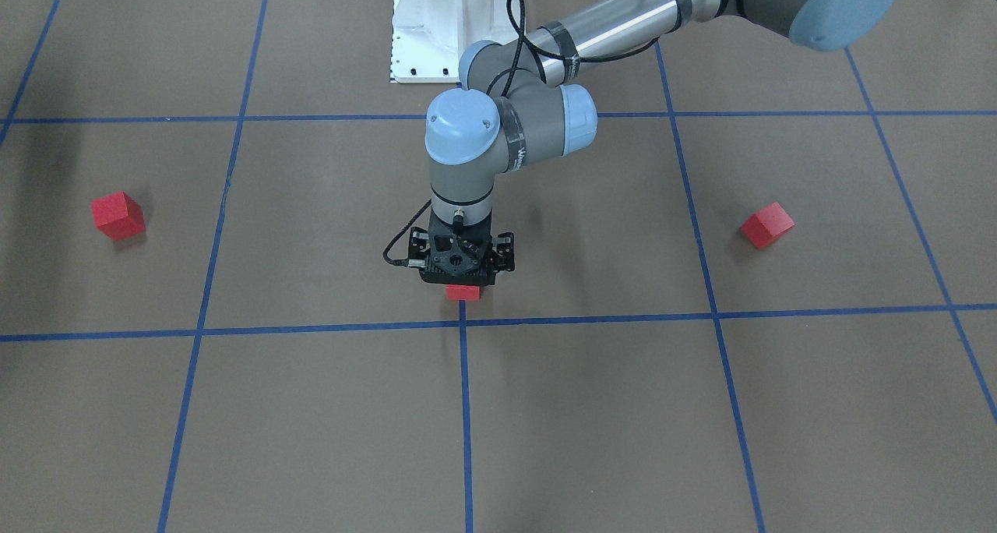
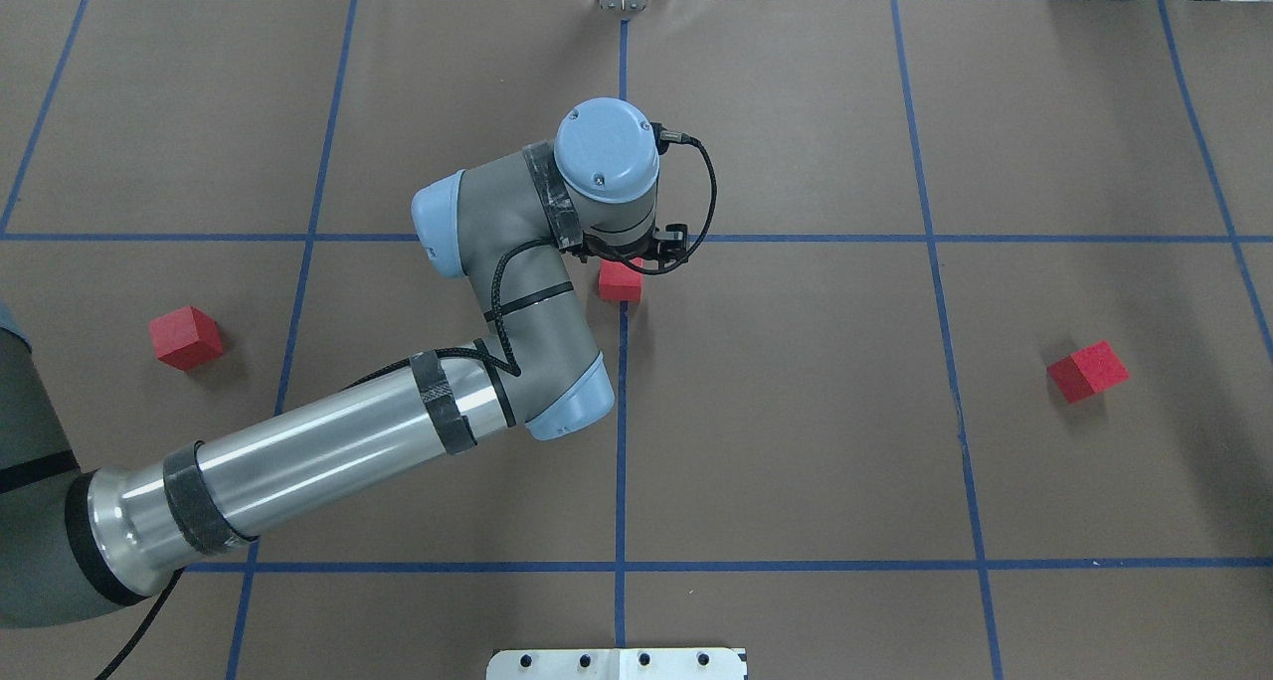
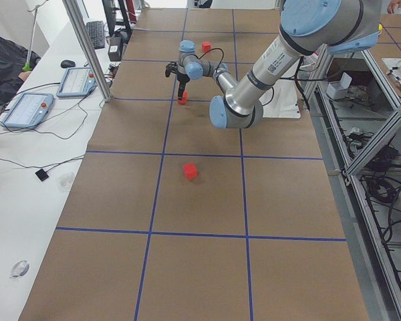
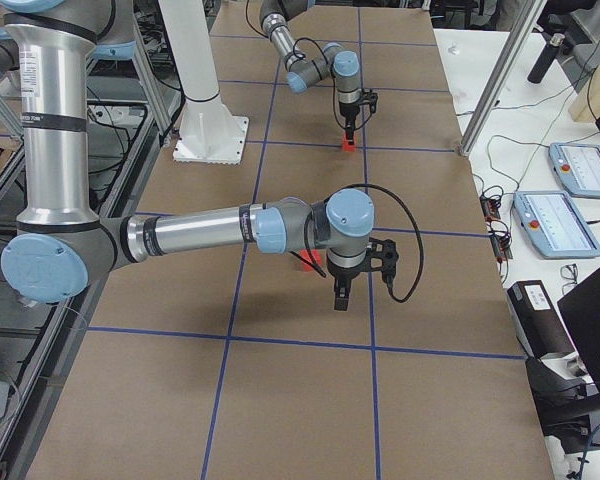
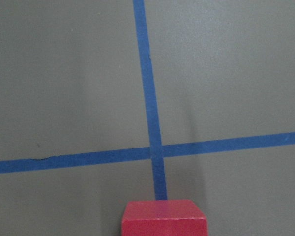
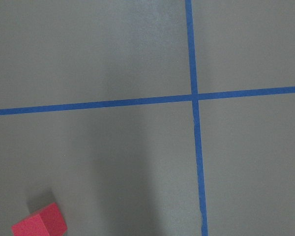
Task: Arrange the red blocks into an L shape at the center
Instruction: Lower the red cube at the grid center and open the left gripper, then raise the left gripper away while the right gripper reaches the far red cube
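Left gripper (image 1: 459, 268) points straight down over centre block (image 1: 463, 291); jaws are hidden under the gripper body from above and out of the wrist view, so cannot tell whether they clamp the block or stand apart around it. Block shows at bottom middle of the left wrist view, square to the blue tape lines (image 1: 592, 319). Centre block is just on the robot's side of the center (image 1: 464, 324), on the middle line, near the crossing but not on it; unclear whether it rests on the floor or hangs slightly above.

Right gripper (image 4: 341, 297) shows only in the exterior right view, well above the floor near a tape line; jaw state cannot be told. Right-side block (image 1: 118, 216) lies below it, not held, at lower left of the right wrist view. Left-side block (image 1: 768, 224) lies alone, well apart from the center, askew to the grid.

Judged step: first of three blocks at the center, left gripper over it, whether set down and released yet cannot be told; rest of the L not begun. Once it is down and released, next move calls for lifting straight up so the block is not dragged; then a second block set flush against the first, faces square, no gap; the third at a right angle.

No bins, trays or other containers in view; the floor is open.
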{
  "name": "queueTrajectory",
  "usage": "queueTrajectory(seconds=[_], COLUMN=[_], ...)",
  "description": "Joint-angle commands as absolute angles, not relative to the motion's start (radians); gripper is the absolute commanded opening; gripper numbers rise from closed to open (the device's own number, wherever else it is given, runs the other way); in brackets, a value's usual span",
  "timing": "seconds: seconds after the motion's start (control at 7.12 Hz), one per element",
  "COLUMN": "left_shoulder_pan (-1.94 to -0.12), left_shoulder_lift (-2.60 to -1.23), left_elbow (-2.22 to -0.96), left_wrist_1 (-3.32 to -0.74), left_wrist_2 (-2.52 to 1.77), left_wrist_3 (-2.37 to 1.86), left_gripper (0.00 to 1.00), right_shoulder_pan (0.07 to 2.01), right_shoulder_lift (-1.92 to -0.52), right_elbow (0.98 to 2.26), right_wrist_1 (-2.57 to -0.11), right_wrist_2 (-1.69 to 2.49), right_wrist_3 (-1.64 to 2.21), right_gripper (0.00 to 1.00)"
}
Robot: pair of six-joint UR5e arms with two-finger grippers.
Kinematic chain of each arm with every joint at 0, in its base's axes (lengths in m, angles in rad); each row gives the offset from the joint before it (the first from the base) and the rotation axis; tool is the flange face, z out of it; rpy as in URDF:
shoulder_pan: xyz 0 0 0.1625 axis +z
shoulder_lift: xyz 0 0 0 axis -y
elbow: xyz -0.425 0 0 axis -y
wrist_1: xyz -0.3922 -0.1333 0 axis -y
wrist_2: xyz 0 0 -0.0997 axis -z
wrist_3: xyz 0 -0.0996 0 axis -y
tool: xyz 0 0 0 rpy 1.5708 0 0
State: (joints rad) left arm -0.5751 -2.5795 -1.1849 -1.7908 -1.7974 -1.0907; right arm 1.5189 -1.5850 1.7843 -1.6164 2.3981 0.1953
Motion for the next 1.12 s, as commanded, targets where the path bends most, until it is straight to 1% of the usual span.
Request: queueTrajectory(seconds=[0.0, 0.28, 0.42, 0.7, 0.98], left_shoulder_pan=[-0.63, -0.751, -0.774, -0.784, -0.784], left_shoulder_lift=[-2.583, -2.576, -2.566, -2.559, -2.553], left_elbow=[-1.245, -1.311, -1.357, -1.413, -1.414], left_wrist_1=[-1.778, -1.688, -1.655, -1.6, -1.601], left_wrist_2=[-1.824, -1.961, -1.98, -1.98, -1.979], left_wrist_3=[-1.089, -1.063, -1.031, -1.016, -1.015], left_gripper=[1.0, 1.0, 1.0, 1.0, 1.0], right_shoulder_pan=[1.49, 1.404, 1.335, 1.203, 1.07], right_shoulder_lift=[-1.508, -1.528, -1.549, -1.635, -1.648], right_elbow=[1.731, 1.759, 1.776, 1.781, 1.79], right_wrist_1=[-1.609, -1.582, -1.483, -1.212, -1.167], right_wrist_2=[2.413, 2.428, 2.409, 2.351, 2.272], right_wrist_3=[0.201, 0.206, 0.237, 0.357, 0.421], right_gripper=[0.99, 0.99, 0.99, 0.99, 0.99])
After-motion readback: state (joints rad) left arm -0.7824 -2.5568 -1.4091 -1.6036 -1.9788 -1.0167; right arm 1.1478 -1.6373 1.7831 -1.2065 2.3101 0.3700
